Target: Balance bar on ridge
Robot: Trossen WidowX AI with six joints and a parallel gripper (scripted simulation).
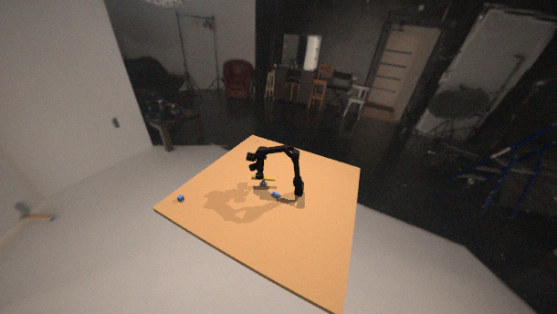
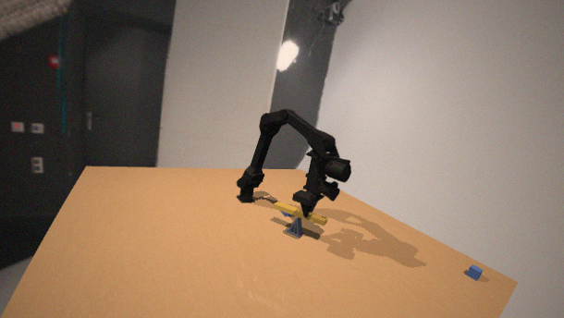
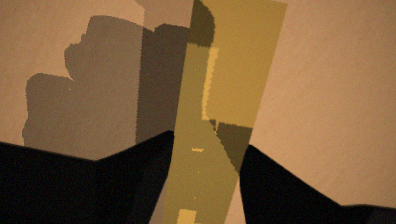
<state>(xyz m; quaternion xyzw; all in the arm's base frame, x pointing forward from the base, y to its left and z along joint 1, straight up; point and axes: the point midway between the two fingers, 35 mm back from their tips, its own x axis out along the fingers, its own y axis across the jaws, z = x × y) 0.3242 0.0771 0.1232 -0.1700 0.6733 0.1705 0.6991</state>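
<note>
The yellow bar [image 1: 269, 179] [image 2: 318, 218] [image 3: 240, 65] is held off the table across the top of the ridge. It looks close to level. My gripper [image 1: 259, 177] [image 2: 305, 214] [image 3: 208, 146] points down and is shut on the bar near its middle, with a black finger on each side. The blue-grey ridge [image 1: 263, 184] [image 2: 294, 228] stands on the table right under the bar. Its peak is at or just below the bar's underside; whether they touch I cannot tell. The ridge does not show in the wrist view.
A blue block [image 1: 276, 194] [image 2: 286, 214] lies between the ridge and the arm's base. A small blue cube [image 1: 181, 198] [image 2: 474, 273] lies far off near a corner of the orange table [image 1: 297, 246] [image 2: 162, 259]. Shadows of arm and bar fall beside the ridge.
</note>
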